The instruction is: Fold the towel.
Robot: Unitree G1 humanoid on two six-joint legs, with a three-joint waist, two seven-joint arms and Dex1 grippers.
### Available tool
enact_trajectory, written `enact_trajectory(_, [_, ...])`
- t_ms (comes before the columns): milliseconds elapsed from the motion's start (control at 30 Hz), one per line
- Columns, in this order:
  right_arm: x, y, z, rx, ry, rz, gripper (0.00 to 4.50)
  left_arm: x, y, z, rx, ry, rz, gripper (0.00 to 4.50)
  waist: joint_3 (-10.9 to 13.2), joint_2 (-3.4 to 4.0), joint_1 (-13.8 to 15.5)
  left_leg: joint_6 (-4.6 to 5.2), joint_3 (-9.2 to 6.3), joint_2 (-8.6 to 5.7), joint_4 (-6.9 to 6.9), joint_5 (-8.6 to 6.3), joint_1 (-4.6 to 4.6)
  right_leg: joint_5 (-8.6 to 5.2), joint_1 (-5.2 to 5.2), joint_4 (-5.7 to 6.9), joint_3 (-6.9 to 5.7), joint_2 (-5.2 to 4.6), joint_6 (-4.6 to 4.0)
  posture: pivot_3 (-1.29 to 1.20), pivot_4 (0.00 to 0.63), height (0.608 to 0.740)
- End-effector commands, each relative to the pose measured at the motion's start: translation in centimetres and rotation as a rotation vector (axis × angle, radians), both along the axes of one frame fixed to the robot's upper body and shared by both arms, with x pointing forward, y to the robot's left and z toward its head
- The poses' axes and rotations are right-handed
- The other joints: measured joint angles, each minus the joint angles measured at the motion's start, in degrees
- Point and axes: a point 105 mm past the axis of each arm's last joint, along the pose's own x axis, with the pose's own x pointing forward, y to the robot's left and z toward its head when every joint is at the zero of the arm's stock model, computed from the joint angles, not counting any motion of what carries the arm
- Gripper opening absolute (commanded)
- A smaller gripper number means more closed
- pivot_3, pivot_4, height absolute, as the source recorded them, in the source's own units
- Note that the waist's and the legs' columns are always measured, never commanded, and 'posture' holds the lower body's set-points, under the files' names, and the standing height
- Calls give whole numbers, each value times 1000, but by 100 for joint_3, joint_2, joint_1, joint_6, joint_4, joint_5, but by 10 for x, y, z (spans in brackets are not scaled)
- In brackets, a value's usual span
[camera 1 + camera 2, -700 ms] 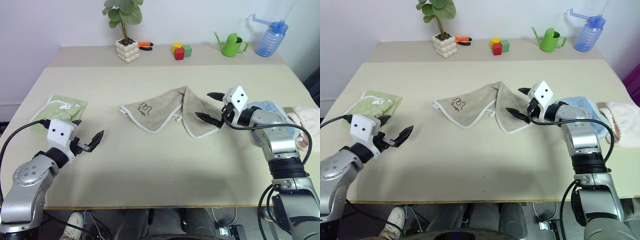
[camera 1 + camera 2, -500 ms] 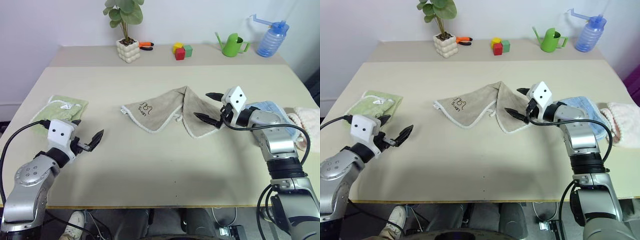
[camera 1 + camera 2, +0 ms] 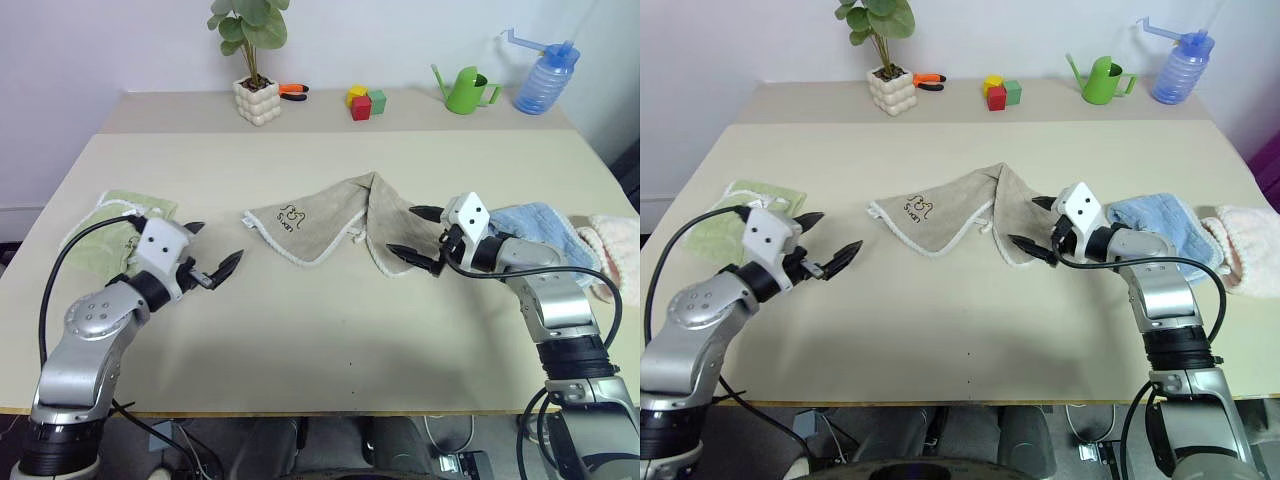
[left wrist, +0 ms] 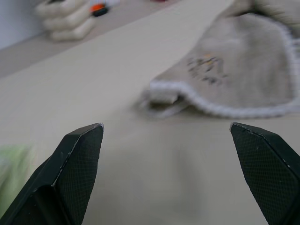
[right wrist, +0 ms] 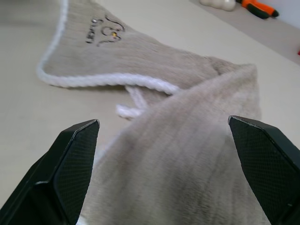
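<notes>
meanwhile both claws, left claw [image 3: 213, 259] and right claw [image 3: 413, 238], gape empty over the beige table [image 3: 330, 330] flanking the towel [image 3: 335, 220]

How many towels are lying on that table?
4: a light green towel near the left edge, the beige towel in the middle, a light blue towel to its right, and a pinkish-white one at the right edge.

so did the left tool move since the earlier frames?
Yes. The left tool has swung away from the light green terry towel toward the logo corner of the crumpled beige terry towel, jaws open and empty.
</notes>
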Motion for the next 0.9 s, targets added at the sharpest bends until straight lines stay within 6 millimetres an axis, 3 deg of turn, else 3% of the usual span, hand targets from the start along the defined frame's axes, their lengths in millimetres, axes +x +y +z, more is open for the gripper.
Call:
enact_trajectory(33, [-6,2,13,21,-45,-13,4500,1,-35,0,57,13,-175,4443,0,0,-9,0,2,0,0,0,0,0,0,-2,0,0,0,0,150,732])
enact_trajectory(200, [-6,10,17,31,-86,-48,4500,11,-74,-18,188,31,-316,4443,0,2,-30,0,11,4,0,0,1,1,-4,0,5,3,1,0,150,732])
enact_trajectory(467, [-14,-2,12,34,-98,-108,4500,27,-105,-56,282,109,-335,4443,-1,1,3,2,18,5,1,0,1,1,-4,-3,10,4,2,0,150,732])
enact_trajectory(567, [-16,1,11,44,-101,-114,4500,28,-107,-62,273,132,-329,4443,-3,4,-10,4,18,1,3,-1,2,4,0,-3,11,1,7,0,150,732])
enact_trajectory(833, [-19,16,16,73,-112,-93,4500,57,-103,-68,258,142,-199,4443,-10,13,-1,4,17,0,7,0,7,4,7,-2,11,2,9,0,150,732])
enact_trajectory(900, [-21,16,17,74,-113,-97,4500,59,-104,-69,257,145,-203,3901,-11,14,-12,4,17,1,7,0,9,5,7,-1,11,2,9,0,150,732])
